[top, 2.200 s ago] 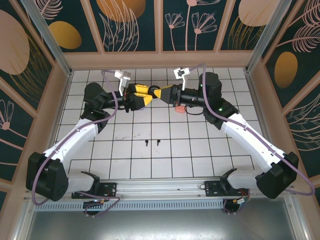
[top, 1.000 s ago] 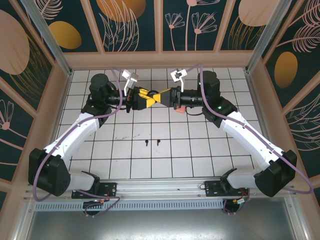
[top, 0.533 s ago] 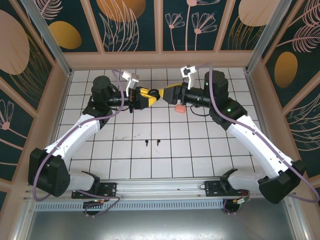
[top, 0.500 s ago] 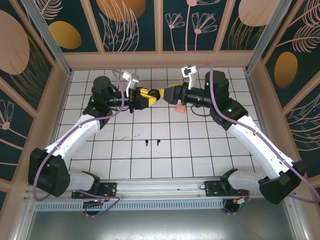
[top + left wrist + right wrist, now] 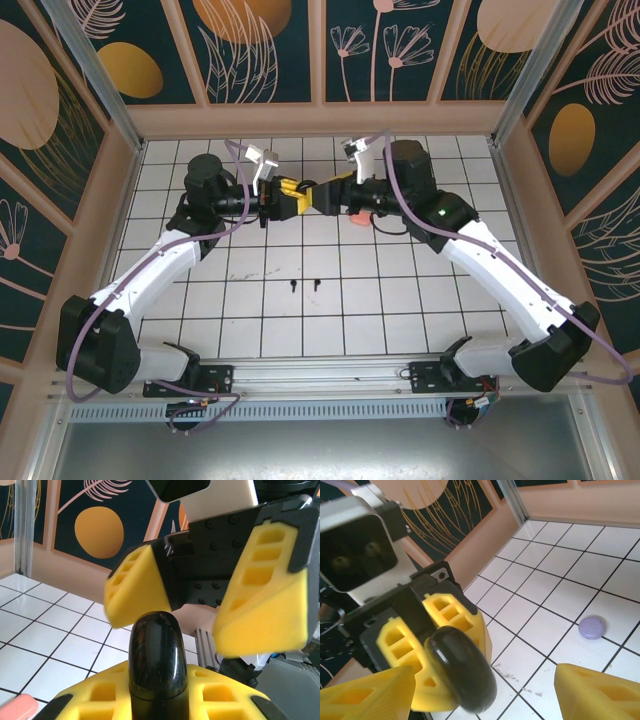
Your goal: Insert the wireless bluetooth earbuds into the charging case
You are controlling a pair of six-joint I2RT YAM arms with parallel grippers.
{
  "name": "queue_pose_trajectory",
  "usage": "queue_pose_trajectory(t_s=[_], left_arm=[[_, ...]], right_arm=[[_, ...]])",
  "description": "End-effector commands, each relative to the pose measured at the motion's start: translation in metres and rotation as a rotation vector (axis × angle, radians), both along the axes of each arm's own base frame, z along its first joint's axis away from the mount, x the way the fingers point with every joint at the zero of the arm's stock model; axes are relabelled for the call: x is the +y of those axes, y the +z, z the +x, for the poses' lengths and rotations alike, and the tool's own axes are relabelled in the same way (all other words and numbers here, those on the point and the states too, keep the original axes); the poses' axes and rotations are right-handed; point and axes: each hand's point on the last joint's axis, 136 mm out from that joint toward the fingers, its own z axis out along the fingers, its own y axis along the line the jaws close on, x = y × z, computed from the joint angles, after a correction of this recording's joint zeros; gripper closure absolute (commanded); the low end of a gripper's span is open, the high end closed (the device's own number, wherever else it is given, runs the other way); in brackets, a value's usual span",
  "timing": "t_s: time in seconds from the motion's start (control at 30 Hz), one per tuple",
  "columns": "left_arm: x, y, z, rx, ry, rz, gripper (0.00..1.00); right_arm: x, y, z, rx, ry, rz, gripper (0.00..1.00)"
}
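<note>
My left gripper (image 5: 296, 196) is shut on a glossy black charging case (image 5: 157, 660), held in the air above the back of the table with its rounded end sticking out. A seam runs round the case (image 5: 309, 192) and its lid looks closed. My right gripper (image 5: 328, 192) faces it, open, its yellow fingers (image 5: 137, 587) standing either side of the case's tip without touching. In the right wrist view the case (image 5: 462, 672) lies between my wide-apart fingertips (image 5: 600, 692). Two tiny black earbuds (image 5: 292, 286) (image 5: 316, 284) lie on the white grid table in front.
A salmon-pink case (image 5: 355, 217) rests on the table under the right wrist, also showing in the left wrist view (image 5: 15, 707). A lilac round case (image 5: 592, 627) lies on a tile further off. Wooden walls (image 5: 130, 150) close in the table on three sides.
The right gripper has opened from shut, drew back to the right, then came left again round the case's tip. The left gripper has closed on the case, coming down a little.
</note>
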Motion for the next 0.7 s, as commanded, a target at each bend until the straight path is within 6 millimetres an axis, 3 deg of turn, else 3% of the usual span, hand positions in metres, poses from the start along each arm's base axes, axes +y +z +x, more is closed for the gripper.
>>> queue_pose_trajectory(t_s=[0.0,0.43,0.67], left_arm=[[0.0,0.006,-0.009,-0.044,-0.034,-0.008,1.0],[0.002,0.009,-0.022,-0.065,-0.069,-0.008,1.0],[0.004,0.008,-0.028,-0.075,-0.076,-0.009,1.0]], right_arm=[[0.004,0.006,0.003,-0.032,-0.001,-0.022,0.26],[-0.003,-0.001,0.031,-0.028,-0.097,-0.056,0.28],[-0.005,0.012,0.047,-0.03,-0.128,-0.031,0.29]])
